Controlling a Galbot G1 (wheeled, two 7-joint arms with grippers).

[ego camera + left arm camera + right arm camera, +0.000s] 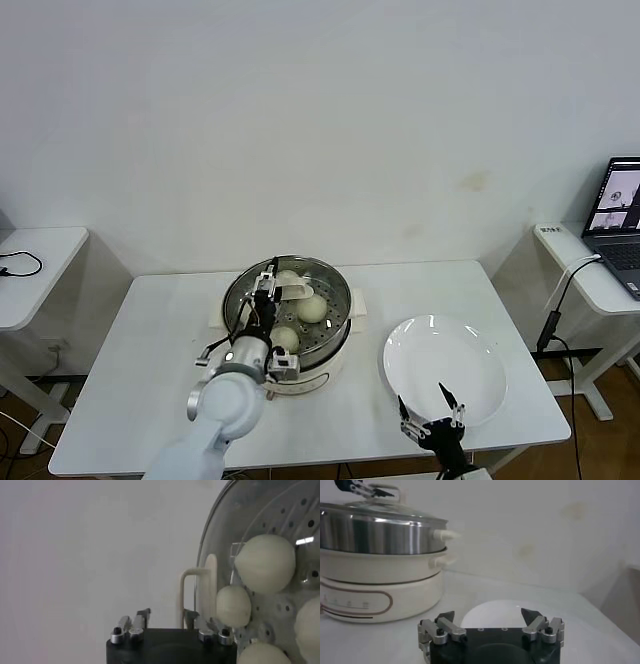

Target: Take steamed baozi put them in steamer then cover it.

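Note:
The steamer (pixel 335 325) stands mid-table on its cream-white pot base (pixel 380 587). The clear glass cover (pixel 245 300) lies on it, its cream-white handle (pixel 196 592) upright. Through the glass I see steamed baozi (pixel 312 307) inside; several show in the left wrist view (pixel 265 562). My left gripper (pixel 268 280) hovers over the cover; in its own view (pixel 166 614) the fingers stand apart, with the handle's bar between them, close to one fingertip. My right gripper (pixel 432 405) is open and empty over the near edge of the white plate (pixel 445 350); it also shows in its own view (pixel 487 617).
The bare white plate (pixel 485 607) lies right of the steamer. A side table with a laptop (pixel 620 215) stands at the far right, and another side table with a black cable (pixel 20 265) at the far left. A white wall runs behind.

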